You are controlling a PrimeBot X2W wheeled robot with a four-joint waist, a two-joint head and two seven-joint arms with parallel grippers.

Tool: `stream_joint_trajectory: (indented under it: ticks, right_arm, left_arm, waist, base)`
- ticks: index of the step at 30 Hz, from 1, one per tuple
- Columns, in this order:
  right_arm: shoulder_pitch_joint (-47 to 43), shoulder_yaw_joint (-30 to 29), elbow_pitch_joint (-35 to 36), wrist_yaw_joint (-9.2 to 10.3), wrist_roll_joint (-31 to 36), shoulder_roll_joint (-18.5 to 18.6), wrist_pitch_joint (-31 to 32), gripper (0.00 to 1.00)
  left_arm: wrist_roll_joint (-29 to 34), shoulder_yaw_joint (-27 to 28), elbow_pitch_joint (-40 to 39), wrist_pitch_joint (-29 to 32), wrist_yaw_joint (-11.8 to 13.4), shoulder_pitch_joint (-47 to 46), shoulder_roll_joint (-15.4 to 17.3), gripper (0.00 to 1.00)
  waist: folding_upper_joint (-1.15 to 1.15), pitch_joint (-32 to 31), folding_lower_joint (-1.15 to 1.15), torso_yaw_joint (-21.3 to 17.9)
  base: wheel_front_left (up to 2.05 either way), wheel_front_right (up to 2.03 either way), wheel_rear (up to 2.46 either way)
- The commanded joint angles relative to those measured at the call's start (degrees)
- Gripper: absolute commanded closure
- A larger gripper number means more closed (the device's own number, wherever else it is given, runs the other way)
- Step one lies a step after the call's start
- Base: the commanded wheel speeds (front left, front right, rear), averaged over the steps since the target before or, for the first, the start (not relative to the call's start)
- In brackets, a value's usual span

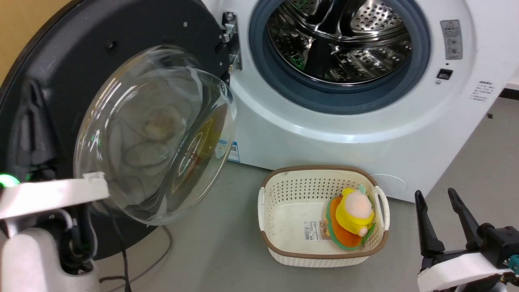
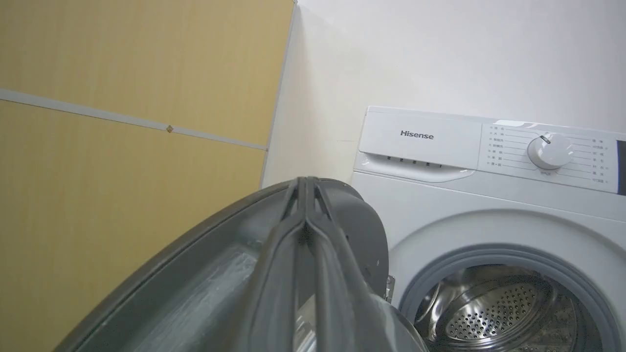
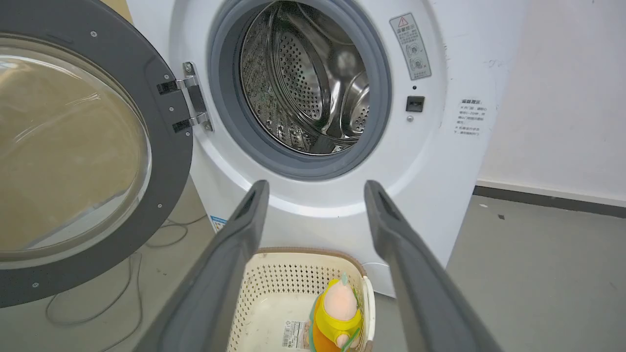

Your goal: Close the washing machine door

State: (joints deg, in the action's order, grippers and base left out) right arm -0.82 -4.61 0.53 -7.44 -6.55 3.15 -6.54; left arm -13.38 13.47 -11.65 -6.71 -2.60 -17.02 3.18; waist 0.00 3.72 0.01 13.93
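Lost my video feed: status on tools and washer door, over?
Left tool shut, at washing machine door rim. Right tool open, empty. Door wide open. Basket with toy on floor before washing machine, maybe in swing path.

White washing machine (image 1: 324, 134) with blue-grey rubber gasket (image 1: 340, 95) and shiny perforated steel drum (image 1: 365, 24); small blue sticker (image 1: 233, 151) low on its front. Left of the machine — washing machine door (image 1: 154, 134), black rim, clear glass. Before the machine: cream perforated basket (image 1: 284, 188), brown-rimmed, holding a yellow, orange and green toy (image 1: 354, 215) with a pink head; the floor (image 1: 211, 251) beneath is grey.
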Motion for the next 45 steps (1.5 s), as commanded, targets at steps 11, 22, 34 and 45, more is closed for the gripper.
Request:
stream_joint_trajectory:
  ticks: [11, 22, 34, 45]
  right_arm:
    - [0.54, -1.23, 0.94, -0.03, -1.62, -0.15, -1.77, 0.0]
    - [1.17, -1.59, 0.92, -0.03, -2.26, -0.17, -3.09, 0.0]
    - [1.25, -1.79, 1.04, -0.03, -3.74, -0.2, -4.53, 0.0]
    - [1.91, -1.82, 1.22, -0.04, -4.79, -0.22, -5.84, 0.0]
  left_arm:
    - [-11.25, 10.04, 3.8, -1.52, -1.36, -5.74, 4.13, 1.0]
    - [-24.62, 19.15, 18.27, 2.93, -1.14, -8.8, 7.64, 1.0]
    - [-42.6, 21.22, 33.05, 21.37, -2.75, -10.36, 8.26, 1.0]
    - [-53.26, 16.98, 29.95, 31.56, -3.52, -5.35, 5.6, 1.0]
  waist:
    - [0.0, 1.48, 0.0, 3.21]
    - [0.0, 3.22, 0.0, 6.48]
    - [0.0, 4.63, 0.0, 9.26]
    - [0.0, 5.99, 0.0, 11.08]
  base:
    - [0.0, 0.0, 0.0]
    - [0.0, 0.0, 0.0]
    - [0.0, 0.0, 0.0]
    - [0.0, 0.0, 0.0]
